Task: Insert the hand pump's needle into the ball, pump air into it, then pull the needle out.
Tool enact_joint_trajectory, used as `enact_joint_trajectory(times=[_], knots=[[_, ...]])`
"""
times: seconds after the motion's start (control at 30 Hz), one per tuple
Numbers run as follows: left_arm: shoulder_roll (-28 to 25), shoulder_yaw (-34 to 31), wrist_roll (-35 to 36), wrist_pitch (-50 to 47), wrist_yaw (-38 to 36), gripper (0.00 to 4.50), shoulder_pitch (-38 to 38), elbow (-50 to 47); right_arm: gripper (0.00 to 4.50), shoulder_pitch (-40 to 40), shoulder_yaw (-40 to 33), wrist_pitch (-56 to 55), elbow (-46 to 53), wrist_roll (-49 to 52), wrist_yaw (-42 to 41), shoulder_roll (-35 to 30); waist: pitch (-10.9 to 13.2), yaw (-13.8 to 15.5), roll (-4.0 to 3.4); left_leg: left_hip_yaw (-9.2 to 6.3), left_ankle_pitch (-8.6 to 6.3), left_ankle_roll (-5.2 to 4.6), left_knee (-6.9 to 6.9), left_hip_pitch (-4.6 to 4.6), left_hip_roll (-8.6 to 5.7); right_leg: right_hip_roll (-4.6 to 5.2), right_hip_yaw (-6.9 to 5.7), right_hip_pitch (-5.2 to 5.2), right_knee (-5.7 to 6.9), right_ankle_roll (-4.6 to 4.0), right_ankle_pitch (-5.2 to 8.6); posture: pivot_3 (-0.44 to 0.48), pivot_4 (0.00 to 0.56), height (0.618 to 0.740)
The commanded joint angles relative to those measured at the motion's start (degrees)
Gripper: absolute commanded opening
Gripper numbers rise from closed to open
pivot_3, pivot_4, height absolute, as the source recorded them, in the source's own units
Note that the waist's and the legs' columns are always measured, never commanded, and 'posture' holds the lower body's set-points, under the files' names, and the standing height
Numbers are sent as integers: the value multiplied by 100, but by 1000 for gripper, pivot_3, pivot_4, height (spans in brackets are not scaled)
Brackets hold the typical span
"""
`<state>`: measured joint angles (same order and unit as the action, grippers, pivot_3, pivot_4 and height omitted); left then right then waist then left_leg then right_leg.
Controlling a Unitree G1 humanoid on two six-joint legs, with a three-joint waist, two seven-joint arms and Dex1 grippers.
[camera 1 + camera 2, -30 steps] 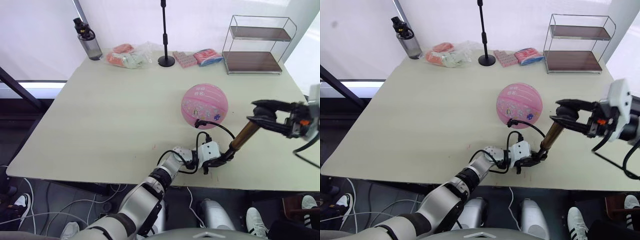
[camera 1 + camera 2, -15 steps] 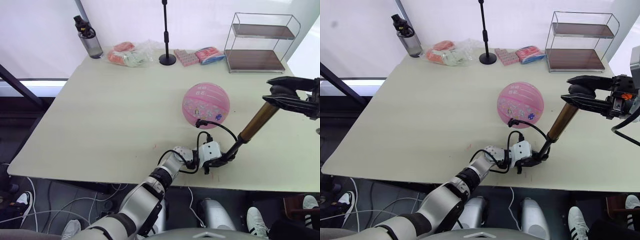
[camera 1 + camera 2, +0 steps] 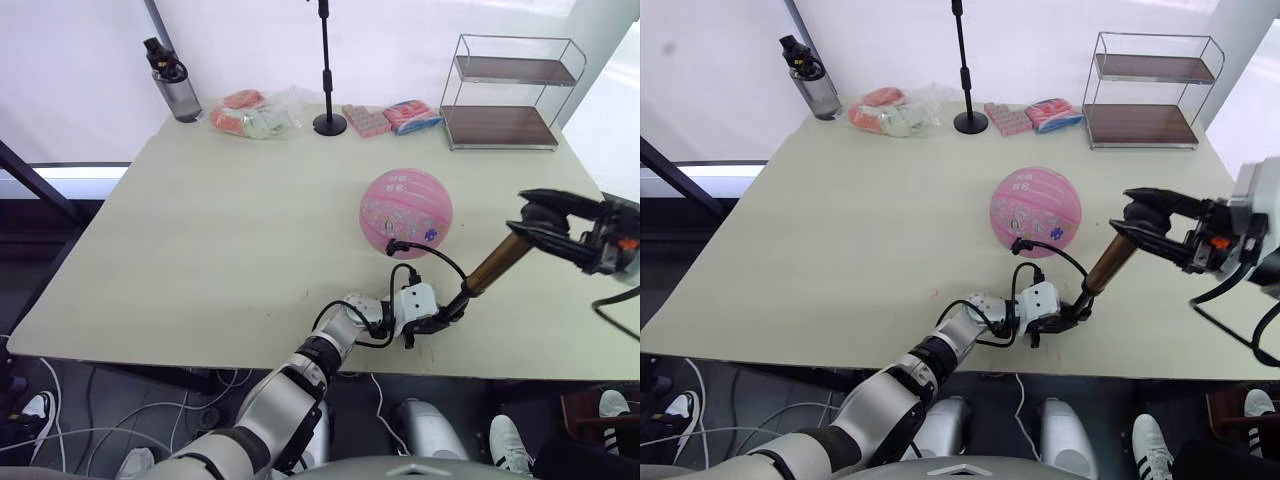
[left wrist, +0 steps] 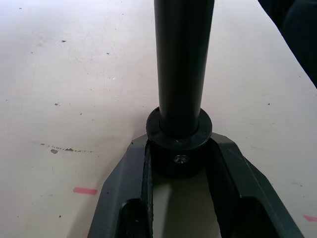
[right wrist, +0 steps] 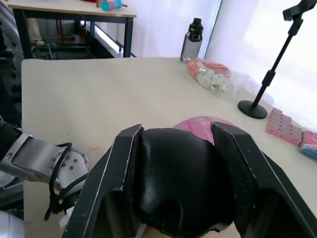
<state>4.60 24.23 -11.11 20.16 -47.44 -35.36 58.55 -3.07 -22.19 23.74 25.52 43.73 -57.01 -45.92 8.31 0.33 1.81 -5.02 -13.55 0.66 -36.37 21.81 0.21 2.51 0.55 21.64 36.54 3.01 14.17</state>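
Left wrist view, hand pump (image 4: 182,74) base clamped in left claw (image 4: 181,168)

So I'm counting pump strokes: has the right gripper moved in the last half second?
Yes. The right gripper, shut on the pump handle, has dropped toward the table, away from the wire shelf.

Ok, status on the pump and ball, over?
Left gripper shut on hand pump base. Right gripper shut on its handle. Hose end at the ball; nothing in the way.
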Motion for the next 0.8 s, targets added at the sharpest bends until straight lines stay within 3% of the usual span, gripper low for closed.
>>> enact_joint_trajectory(times=[0.03, 0.47, 0.63, 0.8], knots=[[-141, 170, -274, -302, -59, 998, 263, 467, 1728, 423, 776, -56, -217, -340, -104, 325, -7, -2, 3, 1, 0, 0, 0, 0, 0, 0, 2, 0, 0, 0, 0, 0, 150, 731], [-129, 161, -265, -312, -54, 998, 242, 486, 1728, 775, 1574, -571, -785, -971, -56, 1261, -53, -6, 15, -5, -1, 0, 8, -6, 6, -8, -1, -2, 0, -8, 5, 0, 150, 731], [-121, 153, -259, -322, -50, 998, 219, 496, 1728, 552, 1398, -454, -630, -745, 109, 1410, -51, -6, 9, -5, -1, 0, 8, -6, 5, -9, 0, -1, 1, -9, 5, 0, 150, 731], [-128, 145, -253, -322, -53, 998, 215, 499, 1728, 149, 791, -56, -124, -46, 311, 1170, -39, -4, -5, -5, -1, 0, 8, -3, 5, -8, 0, 1, 1, -9, 5, 0, 150, 731]])
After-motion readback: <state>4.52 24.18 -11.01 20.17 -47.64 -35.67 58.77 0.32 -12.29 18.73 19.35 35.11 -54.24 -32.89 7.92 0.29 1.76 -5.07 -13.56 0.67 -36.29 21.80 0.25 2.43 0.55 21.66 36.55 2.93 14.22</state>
